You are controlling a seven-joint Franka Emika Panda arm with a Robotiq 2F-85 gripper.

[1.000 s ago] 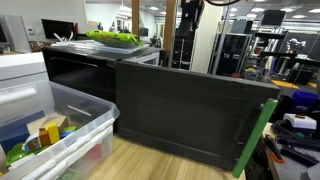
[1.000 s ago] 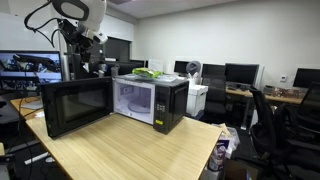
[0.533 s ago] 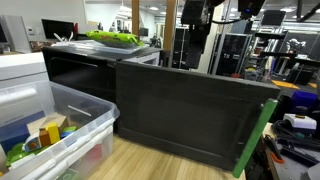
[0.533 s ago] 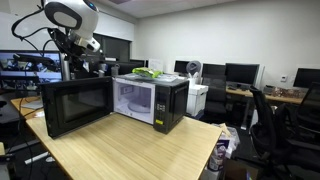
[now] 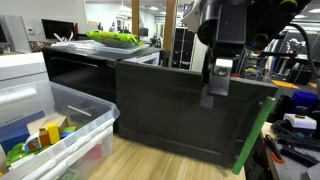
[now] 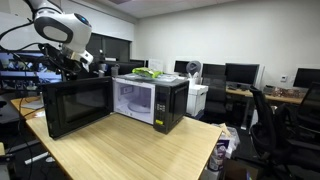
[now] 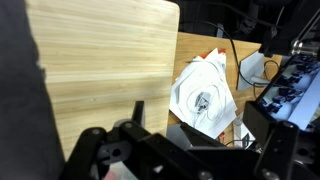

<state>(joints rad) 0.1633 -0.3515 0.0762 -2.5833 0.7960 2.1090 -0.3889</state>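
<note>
Upper right, our black gripper (image 5: 214, 92), wide and empty, hangs by the open black microwave door (image 5: 170, 110); we should move slowly, clear of its top edge.

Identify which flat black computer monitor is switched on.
The far-left flat computer monitor, near the white robot arm, shows a bright picture; the black monitors at the right are dark.

Claw (image 5: 215, 93) lower, nearer microwave door (image 5: 170, 115)

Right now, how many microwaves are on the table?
1. The microwave stands on the wooden table, its door swung wide open. None seems hidden.
</note>
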